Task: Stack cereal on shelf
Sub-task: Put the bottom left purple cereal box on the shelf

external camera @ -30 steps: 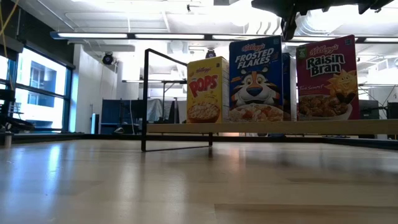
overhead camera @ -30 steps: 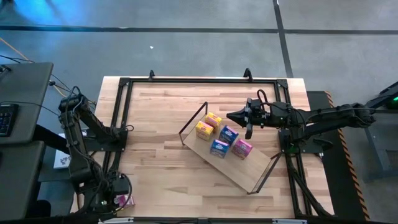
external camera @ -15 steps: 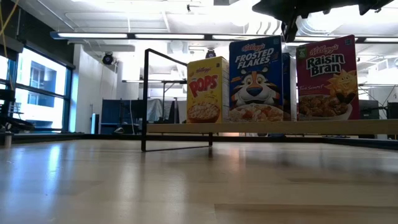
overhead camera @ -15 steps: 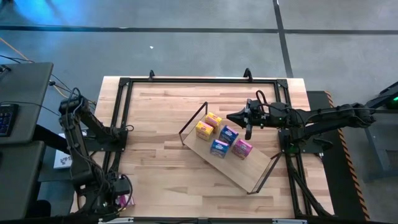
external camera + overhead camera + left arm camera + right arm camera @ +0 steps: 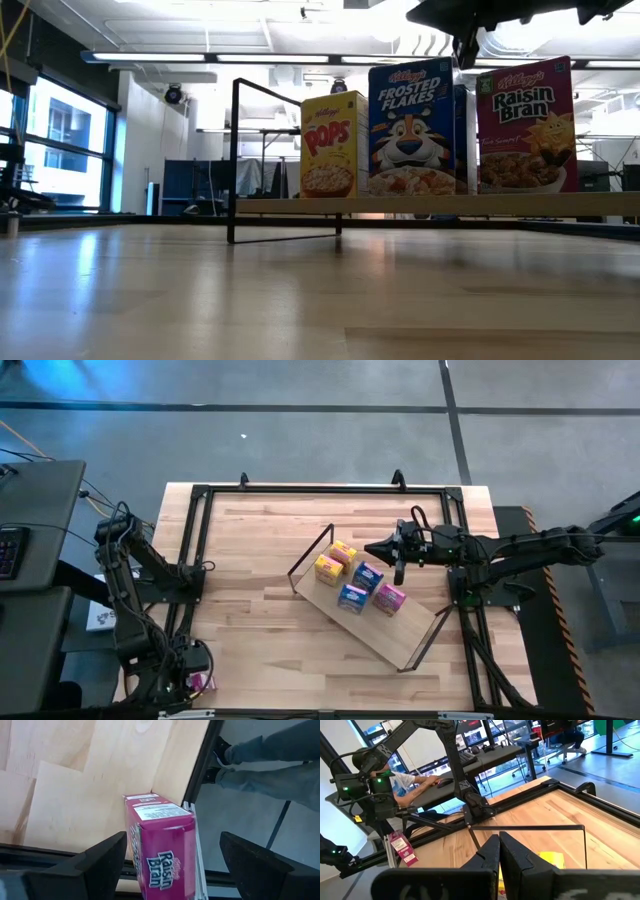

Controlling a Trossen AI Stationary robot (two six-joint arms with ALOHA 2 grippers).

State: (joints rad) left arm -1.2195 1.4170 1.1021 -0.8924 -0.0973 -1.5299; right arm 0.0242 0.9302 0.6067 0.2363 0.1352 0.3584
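Note:
The shelf (image 5: 400, 640) lies slantwise mid-table. On it stand two yellow boxes (image 5: 336, 560), two blue boxes (image 5: 360, 587) and one pink box (image 5: 390, 598), also seen in the low view (image 5: 412, 125). A second pink box (image 5: 162, 845) stands at the table's near left corner (image 5: 205, 682). My left gripper (image 5: 173, 836) points down over it, open, one finger on each side. My right gripper (image 5: 370, 547) is shut and empty, above the shelf's far end beside the boxes (image 5: 499, 842).
Black frame rails (image 5: 320, 488) run along the table's edges. Thin black wire frames (image 5: 310, 555) rise at both short ends of the shelf. A person's legs (image 5: 270, 755) stand just beyond the near left corner. Another person (image 5: 412, 785) sits at a desk past the left arm.

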